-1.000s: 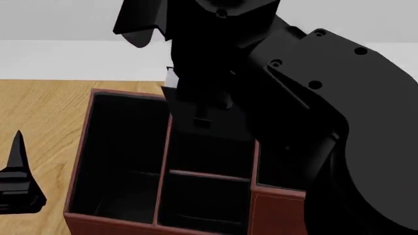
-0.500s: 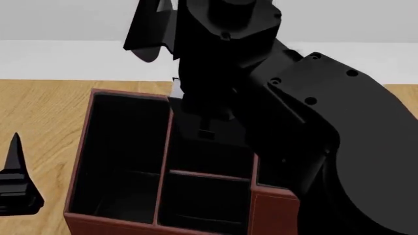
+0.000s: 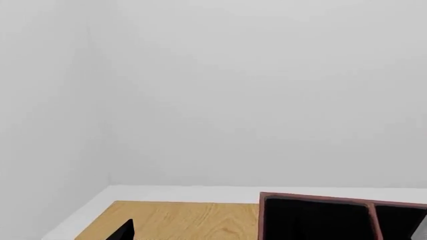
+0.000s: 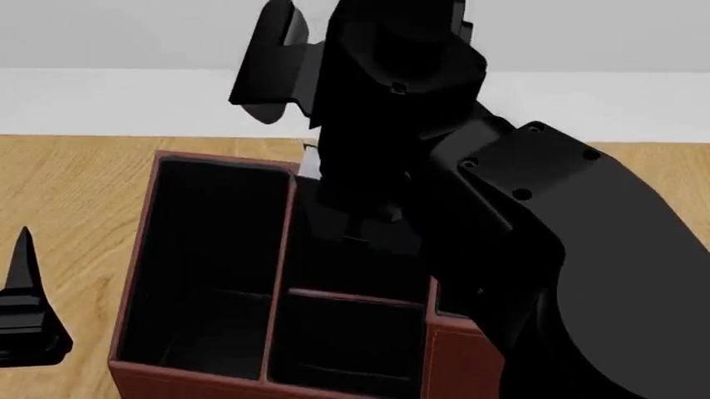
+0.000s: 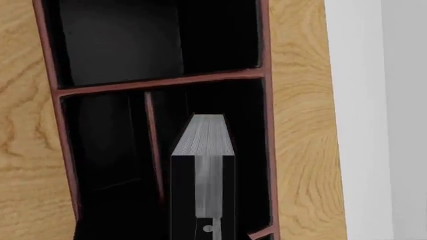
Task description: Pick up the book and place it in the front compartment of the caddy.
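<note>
My right gripper (image 4: 361,218) is shut on the black book, whose white page edges (image 5: 203,137) face the right wrist camera. The book hangs end-first over the larger cell (image 5: 247,125) of the middle column of the reddish-brown caddy (image 4: 145,249), on its far side. I cannot tell how deep the book reaches. In the head view only a sliver of its white edge (image 4: 312,156) shows beside the arm. My left gripper (image 4: 28,320) hovers open and empty left of the caddy, and one fingertip (image 3: 125,231) shows in the left wrist view.
The caddy stands on a wooden table (image 4: 66,191) whose far edge lies just behind it. A long undivided cell (image 4: 211,249) runs along the caddy's left side. My right arm (image 4: 554,249) covers the caddy's right part.
The right wrist has moved down and to the right over the caddy. The book's white edge has moved a little right and down. The left gripper has barely moved.
</note>
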{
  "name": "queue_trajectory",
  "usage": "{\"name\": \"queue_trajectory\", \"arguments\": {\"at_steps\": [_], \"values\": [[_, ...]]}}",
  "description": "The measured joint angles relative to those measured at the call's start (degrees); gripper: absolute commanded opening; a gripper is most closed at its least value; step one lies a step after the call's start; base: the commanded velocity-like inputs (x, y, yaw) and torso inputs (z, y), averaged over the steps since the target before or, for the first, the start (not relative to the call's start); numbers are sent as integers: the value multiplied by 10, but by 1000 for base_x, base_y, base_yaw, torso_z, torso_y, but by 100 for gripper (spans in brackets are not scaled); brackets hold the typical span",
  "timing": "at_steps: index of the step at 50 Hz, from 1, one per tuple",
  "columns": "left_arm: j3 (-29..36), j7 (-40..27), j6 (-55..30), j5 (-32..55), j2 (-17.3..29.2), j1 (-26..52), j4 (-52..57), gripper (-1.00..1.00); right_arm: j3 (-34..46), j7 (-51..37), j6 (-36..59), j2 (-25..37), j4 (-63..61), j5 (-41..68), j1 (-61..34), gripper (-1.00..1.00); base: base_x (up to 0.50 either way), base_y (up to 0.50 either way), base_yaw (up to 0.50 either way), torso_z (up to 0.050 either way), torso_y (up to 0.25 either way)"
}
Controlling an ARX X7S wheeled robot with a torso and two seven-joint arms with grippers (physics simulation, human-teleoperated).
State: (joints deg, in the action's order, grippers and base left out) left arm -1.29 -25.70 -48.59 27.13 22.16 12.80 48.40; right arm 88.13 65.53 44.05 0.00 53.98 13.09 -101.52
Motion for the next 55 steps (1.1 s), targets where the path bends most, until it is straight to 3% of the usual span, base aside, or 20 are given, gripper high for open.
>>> {"name": "queue_trajectory", "arguments": {"at_steps": [42,43,55], "values": [[-1,-6,13,4,7,-7,-7,100,-3,-79,-37,0,21,8,65,-100,0,0,0,0,1],[-1,-7,13,4,8,-7,-7,100,-4,-80,-37,0,21,8,65,100,0,0,0,0,0],[-2,-9,13,7,9,-7,-8,100,3,-91,-48,0,27,-4,66,100,0,0,0,0,0]]}}
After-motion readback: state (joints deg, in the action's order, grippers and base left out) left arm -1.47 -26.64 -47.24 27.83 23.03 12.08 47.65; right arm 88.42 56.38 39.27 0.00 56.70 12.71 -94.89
